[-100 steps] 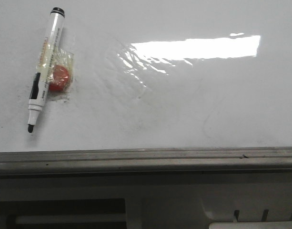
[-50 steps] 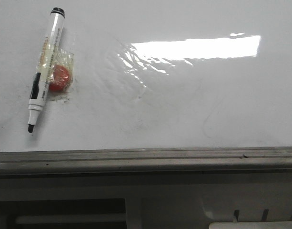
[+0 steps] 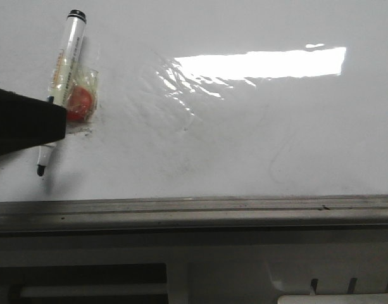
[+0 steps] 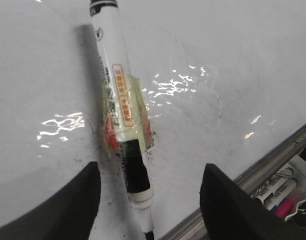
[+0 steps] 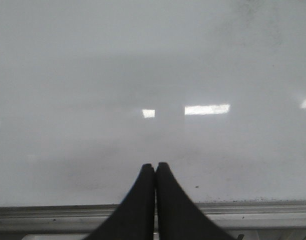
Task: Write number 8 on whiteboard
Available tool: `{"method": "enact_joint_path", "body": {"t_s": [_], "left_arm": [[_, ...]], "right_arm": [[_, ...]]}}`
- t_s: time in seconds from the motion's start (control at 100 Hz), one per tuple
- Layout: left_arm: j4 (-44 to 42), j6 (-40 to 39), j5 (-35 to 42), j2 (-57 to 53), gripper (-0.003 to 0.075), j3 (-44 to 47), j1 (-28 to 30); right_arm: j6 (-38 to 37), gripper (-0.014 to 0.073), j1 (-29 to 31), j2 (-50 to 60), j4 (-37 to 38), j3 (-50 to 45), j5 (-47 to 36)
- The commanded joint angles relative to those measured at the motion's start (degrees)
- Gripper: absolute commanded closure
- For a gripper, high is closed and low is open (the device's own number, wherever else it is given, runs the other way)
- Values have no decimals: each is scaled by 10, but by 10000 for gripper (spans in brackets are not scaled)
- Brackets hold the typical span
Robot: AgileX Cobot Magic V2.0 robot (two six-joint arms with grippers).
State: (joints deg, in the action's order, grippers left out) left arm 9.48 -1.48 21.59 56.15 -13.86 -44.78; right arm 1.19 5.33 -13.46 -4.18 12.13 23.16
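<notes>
The marker (image 3: 64,63) lies uncapped on the whiteboard (image 3: 257,139), at its left side, tip pointing toward the grey edge rail (image 3: 194,209). Its barrel rests on a small red ball (image 3: 80,103) held under clear tape, so the pen sits propped rather than flat. No number 8 is on the board yet; only faint grey smudges show.

The left gripper (image 4: 148,200) hangs over the marker with its fingers spread wide, one on each side of the black grip section near the tip. In the front view its dark body covers the black grip section of the pen. The right gripper (image 5: 155,187) has its fingers pressed together on nothing, poised over a bare stretch of board near the rail.

The main risk appears to be the grasp. The fingers straddle the pen close to its tip, well away from the propped middle, so closing there could tip the barrel off the red ball or roll it sideways. If tape also binds the barrel, which cannot be told for certain, the pen may resist lifting or come up skewed. A skewed hold would probably leave the tip at a poor angle to the glossy surface and give broken strokes. Pinching too near the nib could also smear ink on the fingers.
</notes>
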Motion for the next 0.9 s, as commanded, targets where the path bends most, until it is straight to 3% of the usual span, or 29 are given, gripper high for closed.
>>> {"method": "enact_joint_path", "body": {"t_s": [0.0, 0.17, 0.24, 0.34, 0.51, 0.7, 0.89], "left_arm": [[17, 1, 69, 24, 314, -15, -5], [47, 1, 83, 66, 318, -15, -5], [47, 1, 85, 78, 353, -15, -5], [47, 1, 85, 90, 468, -15, -5], [47, 1, 92, 91, 739, -15, -5], [31, 1, 95, 90, 741, -15, -5], [-110, 1, 113, 71, 741, -19, -5]], "right_arm": [[4, 657, 0, -7, -1, 21, -38], [4, 657, 0, -7, -1, 21, -38], [4, 657, 0, -7, -1, 21, -40], [4, 657, -1, -7, -1, 21, -51], [4, 657, -42, -13, -7, 22, -48], [5, 657, -119, -32, -13, 45, -44], [36, 621, -212, -73, -18, 102, 41]]}}
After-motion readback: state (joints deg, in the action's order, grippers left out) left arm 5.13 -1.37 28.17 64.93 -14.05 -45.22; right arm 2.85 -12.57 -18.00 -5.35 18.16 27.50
